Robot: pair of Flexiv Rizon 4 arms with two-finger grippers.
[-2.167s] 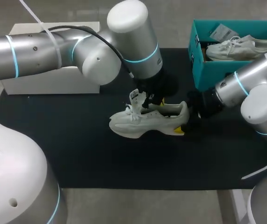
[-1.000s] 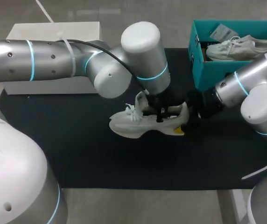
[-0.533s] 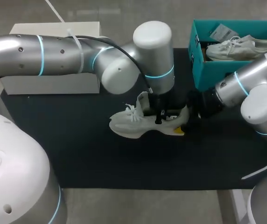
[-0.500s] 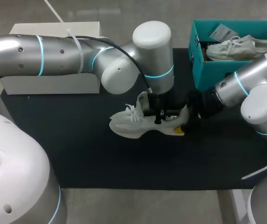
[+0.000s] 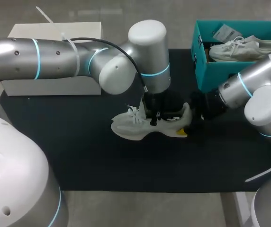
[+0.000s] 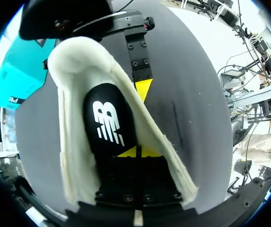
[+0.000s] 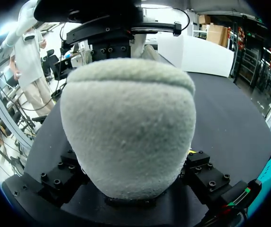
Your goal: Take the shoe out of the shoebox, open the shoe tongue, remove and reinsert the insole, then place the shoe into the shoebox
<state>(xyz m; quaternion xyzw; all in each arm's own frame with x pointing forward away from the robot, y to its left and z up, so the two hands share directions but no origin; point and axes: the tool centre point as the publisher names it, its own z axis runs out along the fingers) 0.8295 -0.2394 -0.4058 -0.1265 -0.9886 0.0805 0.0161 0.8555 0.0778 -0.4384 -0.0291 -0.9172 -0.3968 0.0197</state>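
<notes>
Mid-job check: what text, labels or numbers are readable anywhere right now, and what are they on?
Insole: white logo mark only, no readable words.
Shoebox side: white print, cut off at the view's edge, not readable.
Paper tag inside the shoebox: too small to read.
Nothing else readable.

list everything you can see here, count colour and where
shoe on mat: 1, white, middle of mat
insole: 1, black, inside shoe on mat
shoebox: 1, teal, far right
second shoe: 1, white, in shoebox
box: 1, white, far left
mat: 1, black, across the table
left gripper: 1, yellow-tipped, down in that shoe's opening
right gripper: 1, yellow-tipped, shut on its heel
</notes>
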